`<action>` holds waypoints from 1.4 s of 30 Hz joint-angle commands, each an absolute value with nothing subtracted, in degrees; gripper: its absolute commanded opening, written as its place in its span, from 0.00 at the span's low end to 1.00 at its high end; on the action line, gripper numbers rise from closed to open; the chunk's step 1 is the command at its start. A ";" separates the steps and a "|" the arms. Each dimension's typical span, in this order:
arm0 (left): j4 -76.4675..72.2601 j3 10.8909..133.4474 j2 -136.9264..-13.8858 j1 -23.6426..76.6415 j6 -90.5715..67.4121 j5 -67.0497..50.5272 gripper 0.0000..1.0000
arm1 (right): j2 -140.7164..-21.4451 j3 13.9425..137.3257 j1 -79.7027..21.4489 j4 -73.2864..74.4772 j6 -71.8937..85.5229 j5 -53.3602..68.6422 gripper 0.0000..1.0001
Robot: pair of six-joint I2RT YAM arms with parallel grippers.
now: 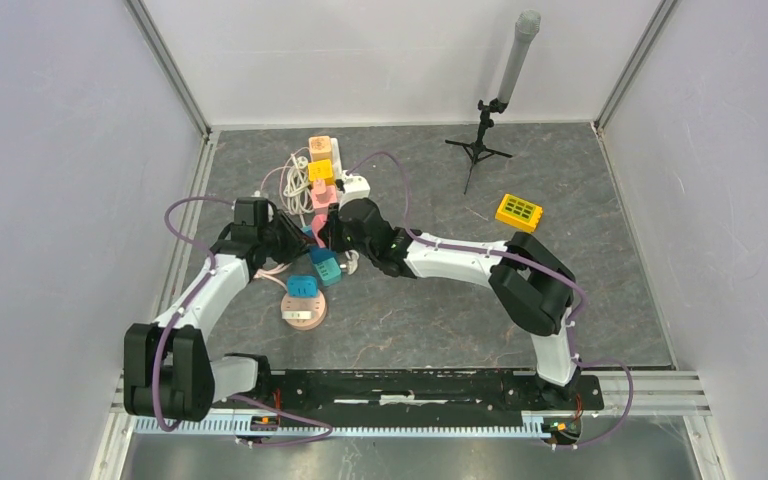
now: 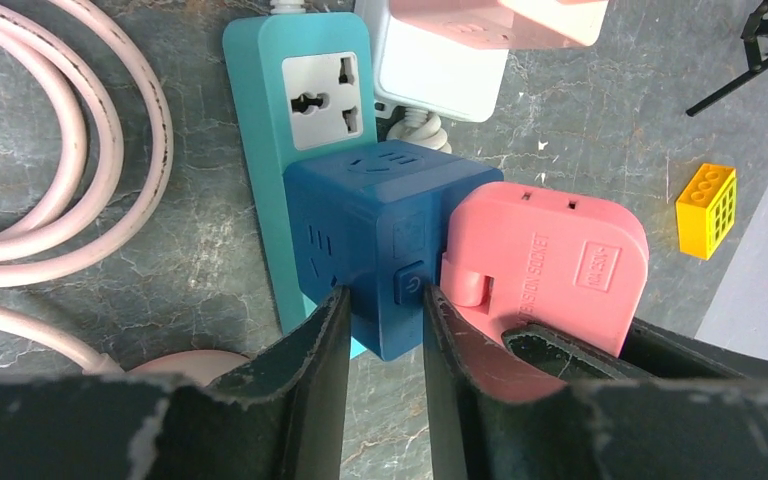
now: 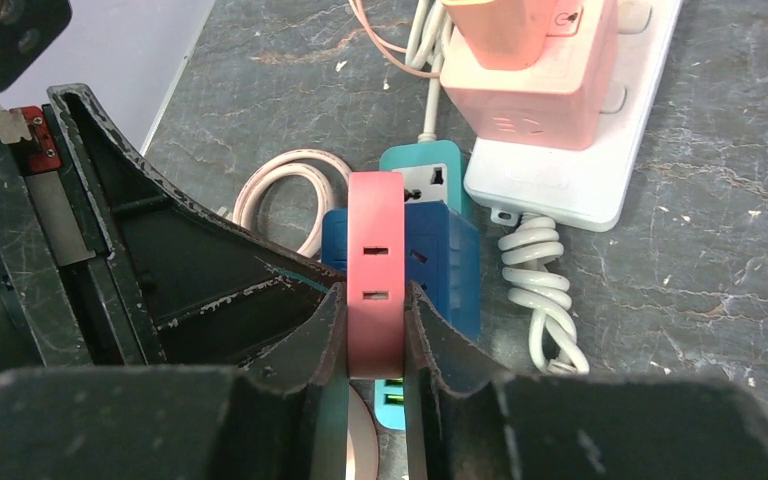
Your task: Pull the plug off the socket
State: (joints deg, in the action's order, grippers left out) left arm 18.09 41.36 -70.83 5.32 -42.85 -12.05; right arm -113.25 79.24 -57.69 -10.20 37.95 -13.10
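Note:
A flat pink plug (image 3: 375, 230) marked as an extension socket sits against the right side of a dark blue cube socket (image 2: 370, 220). The cube stands on a teal power strip (image 2: 255, 130). My right gripper (image 3: 375, 300) is shut on the pink plug, one finger on each flat face. My left gripper (image 2: 385, 300) has closed on the cube's near corner, and both fingers (image 2: 335, 330) touch it. In the top view the two grippers, left (image 1: 305, 235) and right (image 1: 328, 225), meet over the sockets left of centre.
A white power strip (image 3: 560, 170) carrying a pink cube lies just behind, with its coiled white cord (image 3: 540, 280). A pink cable (image 2: 60, 180) loops at the left. A round pink base (image 1: 303, 310) with a blue cube lies nearer. At the right are a yellow brick (image 1: 518, 212) and a tripod microphone (image 1: 485, 140).

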 commanded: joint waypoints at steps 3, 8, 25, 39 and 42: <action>19.12 34.50 -67.72 5.35 -44.99 -3.26 0.24 | -113.22 83.24 -58.23 -13.09 36.99 -7.56 0.00; 19.07 32.93 -66.91 5.34 -44.76 -3.20 0.22 | -114.60 84.27 -58.20 -13.18 36.89 -7.20 0.00; 19.24 32.13 -69.11 5.36 -44.12 -3.38 0.17 | -109.22 81.08 -57.00 -22.82 38.01 -4.13 0.00; 19.84 31.89 -68.56 5.36 -44.12 -3.26 0.17 | -104.46 80.62 -55.54 -24.91 37.34 -2.81 0.00; 20.10 32.61 -68.39 5.36 -44.12 -3.64 0.17 | -103.55 79.46 -55.07 -23.71 36.65 -3.69 0.00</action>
